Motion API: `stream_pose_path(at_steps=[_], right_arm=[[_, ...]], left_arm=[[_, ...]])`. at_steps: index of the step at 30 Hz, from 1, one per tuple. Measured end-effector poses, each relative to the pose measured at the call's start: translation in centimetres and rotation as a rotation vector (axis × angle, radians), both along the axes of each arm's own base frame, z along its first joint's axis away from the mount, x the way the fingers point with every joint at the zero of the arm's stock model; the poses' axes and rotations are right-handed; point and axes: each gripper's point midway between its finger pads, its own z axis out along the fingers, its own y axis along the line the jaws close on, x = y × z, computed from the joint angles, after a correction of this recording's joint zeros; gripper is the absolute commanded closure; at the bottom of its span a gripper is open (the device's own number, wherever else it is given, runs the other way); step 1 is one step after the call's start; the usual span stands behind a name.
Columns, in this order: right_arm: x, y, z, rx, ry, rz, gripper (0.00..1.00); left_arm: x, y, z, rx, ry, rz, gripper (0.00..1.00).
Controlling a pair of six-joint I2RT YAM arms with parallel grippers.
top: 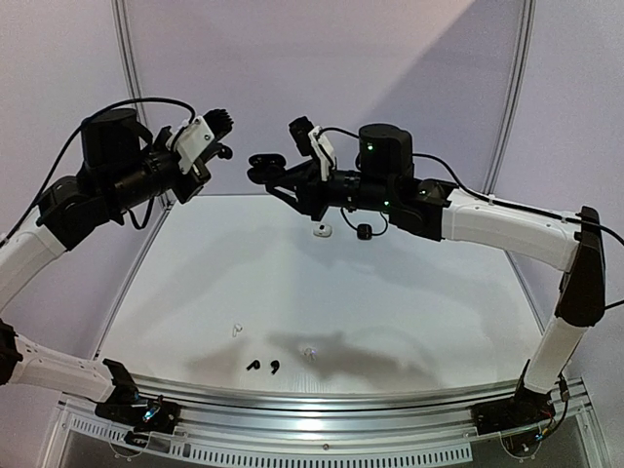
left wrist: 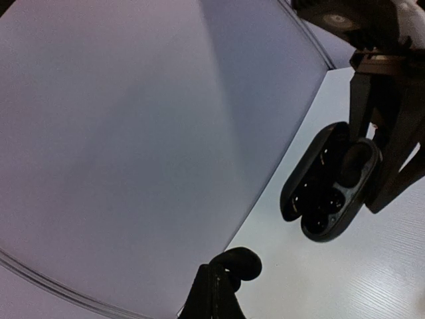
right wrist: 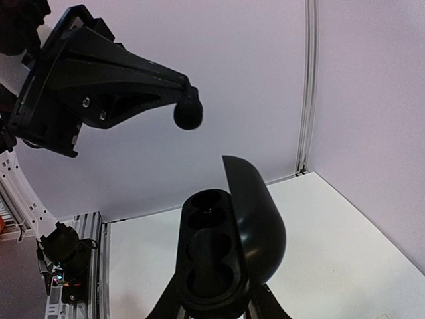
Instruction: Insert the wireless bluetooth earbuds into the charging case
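Left hand, clamped tight on a black earbud, should align its stem squarely over a well of the open charging case gripped by right hand.

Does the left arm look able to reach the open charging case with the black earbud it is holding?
Probably yes. The left gripper pinches the black earbud close to the charging case, which the right gripper holds up open, sockets facing it. Only free air lies between them.

White table bears two black earbuds and two white earbuds
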Motion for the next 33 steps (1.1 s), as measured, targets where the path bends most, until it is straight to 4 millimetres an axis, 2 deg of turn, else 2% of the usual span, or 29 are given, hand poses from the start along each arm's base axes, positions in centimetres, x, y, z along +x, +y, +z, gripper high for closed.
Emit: stream_pose_path(at_steps=[6,18,33], right_arm=[[-0.2,0.9,0.0,0.003,-0.014,0.012,1.00],[-0.2,0.9,0.4,0.008,-0.029,0.014,1.00],[-0.5,1.1,0.5,0.011,-0.033,0.021,1.00]], left_arm=[[0.4,-1.9,-0.4,0.024,0.005,-0.035,1.00],[-1.2,-4.0,-0.1,0.019,-0.008,-0.134,1.00],[-1.5,-4.5,-0.5,0.010,0.008,-0.161,1.00]])
